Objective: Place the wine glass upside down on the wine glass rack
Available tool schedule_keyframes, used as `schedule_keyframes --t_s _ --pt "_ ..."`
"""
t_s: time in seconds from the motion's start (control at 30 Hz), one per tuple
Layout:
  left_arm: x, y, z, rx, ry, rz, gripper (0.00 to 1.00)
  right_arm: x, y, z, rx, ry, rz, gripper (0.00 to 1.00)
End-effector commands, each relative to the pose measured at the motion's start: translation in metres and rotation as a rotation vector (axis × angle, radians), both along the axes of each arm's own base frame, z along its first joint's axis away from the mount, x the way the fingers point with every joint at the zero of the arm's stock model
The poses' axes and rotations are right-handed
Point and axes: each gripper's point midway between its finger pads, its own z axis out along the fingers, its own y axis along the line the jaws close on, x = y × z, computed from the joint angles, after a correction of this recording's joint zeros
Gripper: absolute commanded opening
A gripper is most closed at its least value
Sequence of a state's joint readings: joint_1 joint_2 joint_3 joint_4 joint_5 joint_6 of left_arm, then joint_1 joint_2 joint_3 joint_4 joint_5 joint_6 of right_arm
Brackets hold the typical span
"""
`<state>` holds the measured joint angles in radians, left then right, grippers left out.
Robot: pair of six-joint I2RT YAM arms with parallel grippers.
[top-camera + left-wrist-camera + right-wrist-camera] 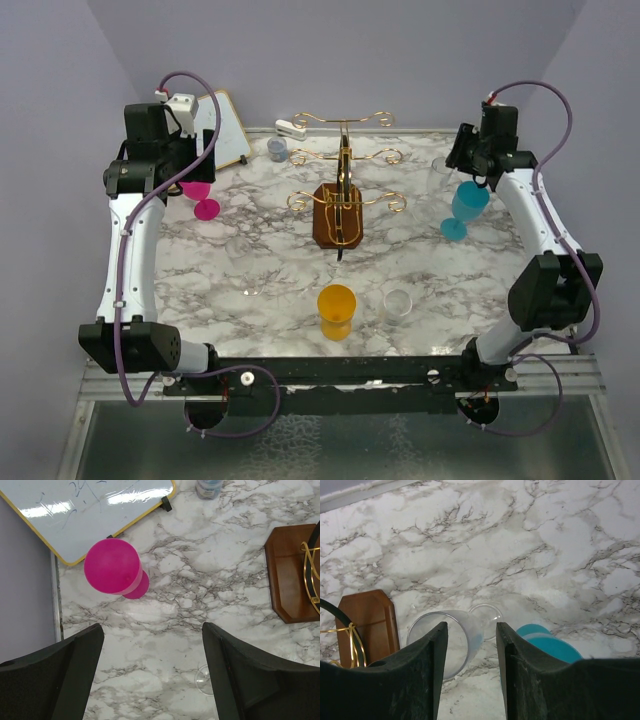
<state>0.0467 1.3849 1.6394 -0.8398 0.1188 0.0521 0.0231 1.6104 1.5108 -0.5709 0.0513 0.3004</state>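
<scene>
The gold wire wine glass rack (342, 165) stands on its brown block base (338, 222) at the middle back of the table, and nothing hangs on it. A teal wine glass (465, 208) stands upright just below my right gripper (478, 172). In the right wrist view the teal glass (555, 647) is outside the right finger. A clear wine glass (465, 630) sits under my right gripper (471, 626), with its side wall in the gap and the jaws apart. A pink wine glass (112, 566) stands ahead of my open, empty left gripper (152, 627).
A yellow-framed whiteboard (228, 128) leans at the back left, with a small grey cup (277, 148) and a white clip (290, 128) beside it. An orange cup (336, 310) and a clear cup (398, 304) stand near the front. A clear wine glass stands nearer the front than my left gripper.
</scene>
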Motion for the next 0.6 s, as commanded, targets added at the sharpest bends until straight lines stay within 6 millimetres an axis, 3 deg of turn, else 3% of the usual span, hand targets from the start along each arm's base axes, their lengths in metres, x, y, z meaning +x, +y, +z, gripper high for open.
schedule_keyframes --t_s 0.0,0.17,0.4,0.43,0.47,0.57 --pt "-0.003 0.005 0.011 0.015 -0.038 0.017 0.83 0.008 0.006 -0.009 0.013 0.004 0.041 0.45" --pt "-0.003 0.005 0.012 0.016 -0.042 0.016 0.83 0.014 0.009 -0.021 0.022 0.028 0.054 0.45" --pt "-0.003 0.005 0.009 0.015 -0.034 0.017 0.83 0.019 0.011 -0.043 0.013 0.092 0.077 0.37" --pt "0.029 0.012 0.053 0.031 -0.247 0.055 0.87 0.019 0.011 -0.045 0.011 0.099 0.079 0.37" --pt "0.004 0.009 0.017 0.031 -0.075 0.034 0.83 0.019 0.010 -0.048 0.004 0.106 0.078 0.35" --pt "0.000 0.007 0.014 0.025 -0.052 0.023 0.83 0.018 0.007 -0.056 -0.012 0.133 0.076 0.27"
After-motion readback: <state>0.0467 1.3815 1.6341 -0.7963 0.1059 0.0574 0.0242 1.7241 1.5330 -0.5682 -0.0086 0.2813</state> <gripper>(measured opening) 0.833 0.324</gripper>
